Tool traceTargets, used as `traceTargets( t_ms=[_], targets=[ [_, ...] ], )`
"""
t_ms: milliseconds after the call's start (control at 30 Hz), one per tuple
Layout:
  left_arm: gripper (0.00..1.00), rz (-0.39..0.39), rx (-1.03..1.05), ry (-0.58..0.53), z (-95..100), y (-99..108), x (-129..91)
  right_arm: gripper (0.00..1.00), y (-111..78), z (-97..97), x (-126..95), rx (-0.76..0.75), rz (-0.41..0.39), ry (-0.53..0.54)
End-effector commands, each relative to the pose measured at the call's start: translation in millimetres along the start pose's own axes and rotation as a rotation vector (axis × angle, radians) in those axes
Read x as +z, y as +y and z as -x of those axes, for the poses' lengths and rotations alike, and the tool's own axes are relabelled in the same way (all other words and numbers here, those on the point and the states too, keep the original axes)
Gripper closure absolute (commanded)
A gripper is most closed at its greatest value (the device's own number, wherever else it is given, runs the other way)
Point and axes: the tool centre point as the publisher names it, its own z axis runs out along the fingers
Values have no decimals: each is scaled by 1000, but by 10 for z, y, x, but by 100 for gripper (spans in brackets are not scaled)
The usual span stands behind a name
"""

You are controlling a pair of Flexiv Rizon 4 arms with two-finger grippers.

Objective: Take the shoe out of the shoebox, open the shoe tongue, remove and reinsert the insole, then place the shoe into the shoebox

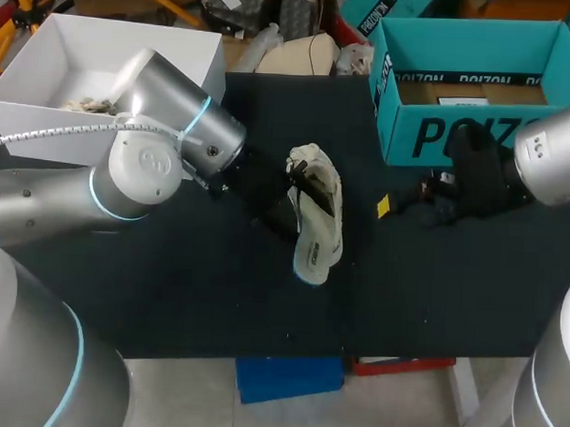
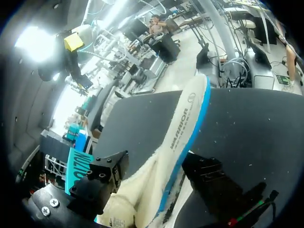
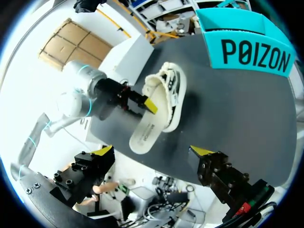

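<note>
shoe (image 1: 320, 229): i count one. cream knit upper, white insole with a blue edge partly out, standing upright on the black cloth table (image 1: 170, 294), outside the box.
left gripper (image 1: 305, 184): clamped on the shoe at its collar, tips mostly hidden by the upper.
right gripper (image 3: 152, 151): spread wide, holding nothing, in front of the shoebox.
shoebox (image 1: 400, 133): one, teal cardboard, open-topped, right end cut off.
hidden: the shoe's inside.

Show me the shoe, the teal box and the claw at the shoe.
shoe (image 1: 321, 241): head view, its toe half.
teal box (image 1: 428, 134): head view, front wall.
left claw (image 2: 156, 171): left wrist view, midway between its fingers.
</note>
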Motion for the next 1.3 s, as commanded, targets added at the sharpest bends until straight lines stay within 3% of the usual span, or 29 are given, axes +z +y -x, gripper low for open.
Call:
traceTargets(
  t_ms=[33,167,233,500,567,800,1300],
  targets=[
    [17,-11,2,-5,-44,-167,-86,0,-1,-4,3,0,0,-2],
    [36,-52,15,6,-58,-293,-53,0,-1,-4,3,0,0,-2],
    [52,-65,19,22,-61,-369,-44,0,-1,-4,3,0,0,-2],
    [96,-114,10,52,-94,-514,-66,0,-1,-4,3,0,0,-2],
    [100,-124,7,56,-94,-525,-78,0,-1,-4,3,0,0,-2],
    [100,-130,-12,37,-69,-440,-60,0,-1,-4,3,0,0,-2],
    [100,-30,-43,23,-15,83,46,0,-1,-4,3,0,0,-2]
  ],
)
